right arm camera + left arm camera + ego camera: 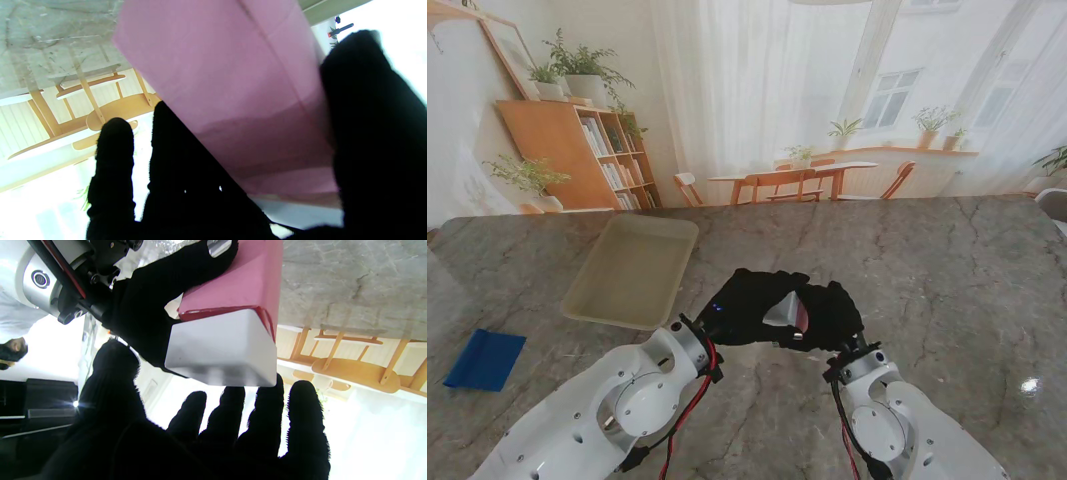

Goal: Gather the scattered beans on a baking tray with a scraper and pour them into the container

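Note:
Both black-gloved hands meet over the middle of the table. A pink box with a white end, the container, is held in my right hand, thumb on one side and fingers on the other. The left wrist view shows the container gripped by that right hand. My left hand has its fingers spread, their tips at the white end. The pale baking tray lies farther from me on the left. I cannot make out any beans. The blue scraper lies flat at the far left.
The grey marble table top stretches to the right and far side. Its far edge runs across the view below a shelf and chairs in the backdrop.

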Motion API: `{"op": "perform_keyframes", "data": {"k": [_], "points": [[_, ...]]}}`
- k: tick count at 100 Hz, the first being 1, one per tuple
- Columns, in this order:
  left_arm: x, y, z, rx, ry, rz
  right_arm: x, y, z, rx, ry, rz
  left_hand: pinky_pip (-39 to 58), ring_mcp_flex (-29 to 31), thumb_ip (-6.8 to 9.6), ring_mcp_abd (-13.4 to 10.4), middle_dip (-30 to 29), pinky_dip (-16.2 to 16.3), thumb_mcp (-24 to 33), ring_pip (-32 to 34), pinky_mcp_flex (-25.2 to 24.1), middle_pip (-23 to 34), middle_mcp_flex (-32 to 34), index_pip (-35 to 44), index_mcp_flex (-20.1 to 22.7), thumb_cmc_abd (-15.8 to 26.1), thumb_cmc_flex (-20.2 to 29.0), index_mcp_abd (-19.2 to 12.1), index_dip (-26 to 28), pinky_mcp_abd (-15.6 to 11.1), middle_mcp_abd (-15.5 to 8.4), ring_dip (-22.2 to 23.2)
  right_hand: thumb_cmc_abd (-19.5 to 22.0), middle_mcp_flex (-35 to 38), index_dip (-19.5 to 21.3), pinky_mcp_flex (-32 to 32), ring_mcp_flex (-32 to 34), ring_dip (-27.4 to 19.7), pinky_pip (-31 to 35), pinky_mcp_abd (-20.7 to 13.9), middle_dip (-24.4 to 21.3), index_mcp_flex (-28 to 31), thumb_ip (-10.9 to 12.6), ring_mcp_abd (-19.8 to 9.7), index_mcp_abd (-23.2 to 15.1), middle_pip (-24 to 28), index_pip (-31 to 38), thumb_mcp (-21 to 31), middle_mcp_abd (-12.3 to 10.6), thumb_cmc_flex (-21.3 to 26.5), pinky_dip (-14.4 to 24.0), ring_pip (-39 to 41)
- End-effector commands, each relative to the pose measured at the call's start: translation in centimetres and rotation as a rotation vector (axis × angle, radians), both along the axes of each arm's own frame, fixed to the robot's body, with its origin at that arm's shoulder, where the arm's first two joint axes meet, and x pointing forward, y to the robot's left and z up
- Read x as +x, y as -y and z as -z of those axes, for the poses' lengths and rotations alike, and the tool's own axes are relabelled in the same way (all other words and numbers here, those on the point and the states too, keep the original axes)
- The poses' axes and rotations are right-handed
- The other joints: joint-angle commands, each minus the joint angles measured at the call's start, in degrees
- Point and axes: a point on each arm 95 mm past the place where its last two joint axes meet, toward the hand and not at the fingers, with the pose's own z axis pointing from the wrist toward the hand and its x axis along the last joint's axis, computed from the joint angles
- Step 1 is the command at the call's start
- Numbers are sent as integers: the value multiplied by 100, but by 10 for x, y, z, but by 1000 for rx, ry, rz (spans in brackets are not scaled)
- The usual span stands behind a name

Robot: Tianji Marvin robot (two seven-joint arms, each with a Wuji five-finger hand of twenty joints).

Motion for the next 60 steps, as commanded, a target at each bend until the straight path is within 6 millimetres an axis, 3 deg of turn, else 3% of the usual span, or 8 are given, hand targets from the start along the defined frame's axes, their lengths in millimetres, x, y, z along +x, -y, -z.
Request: {"op": "perform_keyframes", "data": {"k": [1, 10, 18, 21, 33, 44, 60], "points": [[-1, 3, -1, -35, 10, -2, 0, -3, 0, -1, -7, -10, -283, -291, -71, 71, -223, -13, -73, -218, -256, -206, -372, -175, -342, 345, -265, 113, -103, 243, -35, -217, 798, 462, 134, -16, 178, 75, 87, 22, 107, 65, 263, -442, -632, 1001, 220, 1763, -897, 1190, 100, 447], [0, 2, -1, -52, 33, -19, 0, -3, 0, -1, -7, -9, -479, -550, -62, 128, -369, -94, -88, -327, -444, -280, -730, -259, -597, 515, -433, 200, -202, 258, 53, -343, 810, 451, 133, -16, 168, 74, 85, 12, 108, 52, 264, -448, -632, 999, 217, 1753, -903, 1190, 99, 436], [1, 0, -3, -61, 69, -35, 0, -2, 0, -2, -7, -8, -1162, -882, -58, 150, -576, -528, -93, -688, -654, -360, -1110, -324, -870, 704, -525, 219, -309, 296, 71, -832, 827, 441, 131, -30, 158, 72, 76, 17, 107, 42, 264, -456, -641, 996, 212, 1743, -914, 1190, 95, 423], [2, -1, -5, -67, 87, -42, 0, -2, 0, -1, -7, -8, -1401, -1012, -57, 137, -637, -690, -98, -785, -732, -389, -1250, -351, -981, 800, -543, 396, -332, 261, 79, -1008, 839, 440, 132, -38, 155, 71, 69, 18, 106, 40, 262, -459, -638, 996, 215, 1732, -913, 1188, 92, 417], [3, -8, -8, -85, 170, -96, 1, -1, 0, 7, -12, 0, -2232, -1406, -64, 68, -756, -1181, -138, -985, -816, -433, -1643, -584, -961, 1325, -521, 373, -847, 85, 111, -1497, 944, 389, 133, -48, 120, 38, 55, -2, 96, -7, 250, -492, -705, 976, 244, 1635, -978, 1210, 83, 316], [-2, -27, -15, -83, 209, -180, 2, 2, 1, 41, -33, 24, -2409, -1473, -54, 4, -767, -1223, -95, -1010, -872, -440, -1694, -579, -964, 1624, -432, 365, -986, -7, 99, -1563, 1101, 340, 95, -57, 92, -24, 33, -66, 76, -67, 239, -563, -885, 925, 357, 1441, -1083, 1241, 68, 139], [-11, -66, -23, -44, 213, -316, 6, 12, 5, 82, -74, 75, -2458, -1412, -59, -47, -754, -1183, -114, -998, -841, -411, -1622, -537, -951, 1659, -297, 352, -992, -58, 70, -1577, 1395, 294, -263, -50, 97, -140, -31, -218, 41, -184, 222, -697, -1344, 786, 955, 1038, -1262, 1282, 10, -263]]}}
